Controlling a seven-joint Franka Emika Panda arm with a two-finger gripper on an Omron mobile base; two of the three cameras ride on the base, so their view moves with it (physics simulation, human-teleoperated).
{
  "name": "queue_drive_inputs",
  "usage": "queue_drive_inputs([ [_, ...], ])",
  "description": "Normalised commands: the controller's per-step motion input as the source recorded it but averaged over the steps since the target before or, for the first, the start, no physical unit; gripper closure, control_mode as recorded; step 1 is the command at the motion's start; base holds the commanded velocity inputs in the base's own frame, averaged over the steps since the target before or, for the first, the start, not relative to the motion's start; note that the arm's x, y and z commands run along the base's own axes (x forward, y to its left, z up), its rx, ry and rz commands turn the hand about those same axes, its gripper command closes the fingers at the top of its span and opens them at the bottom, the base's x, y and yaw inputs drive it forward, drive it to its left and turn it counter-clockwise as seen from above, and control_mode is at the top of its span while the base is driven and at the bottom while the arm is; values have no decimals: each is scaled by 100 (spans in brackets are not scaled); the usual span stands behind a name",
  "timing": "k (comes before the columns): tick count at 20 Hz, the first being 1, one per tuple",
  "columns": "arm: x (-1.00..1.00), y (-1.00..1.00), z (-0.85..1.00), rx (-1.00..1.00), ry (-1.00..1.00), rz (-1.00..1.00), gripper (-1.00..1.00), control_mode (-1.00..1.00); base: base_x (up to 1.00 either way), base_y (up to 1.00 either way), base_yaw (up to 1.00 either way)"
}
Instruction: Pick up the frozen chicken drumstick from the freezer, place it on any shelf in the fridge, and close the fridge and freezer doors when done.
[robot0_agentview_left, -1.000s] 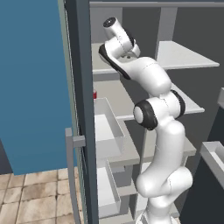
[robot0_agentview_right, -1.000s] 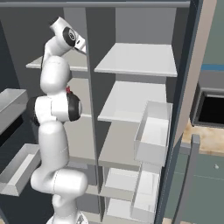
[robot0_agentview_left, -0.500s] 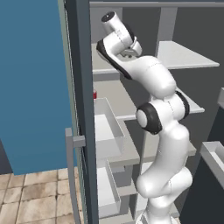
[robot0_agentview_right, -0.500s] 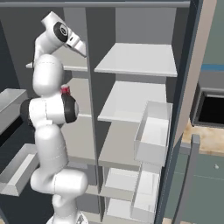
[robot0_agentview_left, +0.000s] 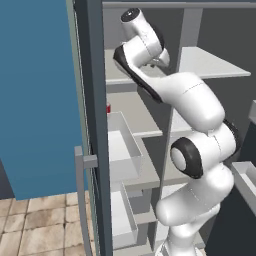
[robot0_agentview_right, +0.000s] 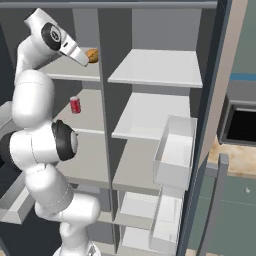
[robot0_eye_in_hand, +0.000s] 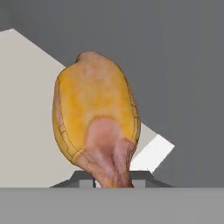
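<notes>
The frozen chicken drumstick (robot0_agentview_right: 92, 55) is held in my gripper above the top shelf of the freezer (robot0_agentview_right: 60, 70), the left column. In the hand view the golden-brown drumstick (robot0_eye_in_hand: 96, 118) stands very close, its pinkish narrow end down between my fingertips. My gripper (robot0_eye_in_hand: 113, 179) reaches into that shelf with its fingers (robot0_eye_in_hand: 87, 177) on either side of the narrow end, and it is closed. From the right base view the gripper (robot0_agentview_right: 83, 57) sits just left of the drumstick. The fridge's top shelf (robot0_agentview_right: 160, 67) is bare.
A red can (robot0_agentview_right: 75, 105) stands on the freezer's second shelf. The freezer door (robot0_agentview_left: 35, 100) hangs open at the left with bins (robot0_agentview_left: 122, 145) on its inside. The fridge door (robot0_agentview_right: 220, 100) is open at the right, also with bins (robot0_agentview_right: 175, 155). A divider (robot0_agentview_right: 105, 100) separates the columns.
The arm has drawn back left and up, bringing the hand outward with the drumstick. The drumstick has moved with the gripper.
</notes>
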Motion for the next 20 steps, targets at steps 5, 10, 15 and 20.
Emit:
queue_drive_inputs([
  [5, -100, 0, 32, 5, -21, 19, 100, -100, 0, 0, 0],
  [10, -100, 0, 28, 3, -16, 28, 100, -100, 0, 0, 0],
  [15, -100, -3, 24, 0, -6, 29, 100, -100, 0, 0, 0],
  [20, -100, -20, 10, -1, 0, 29, 100, -100, 0, 0, 0],
])
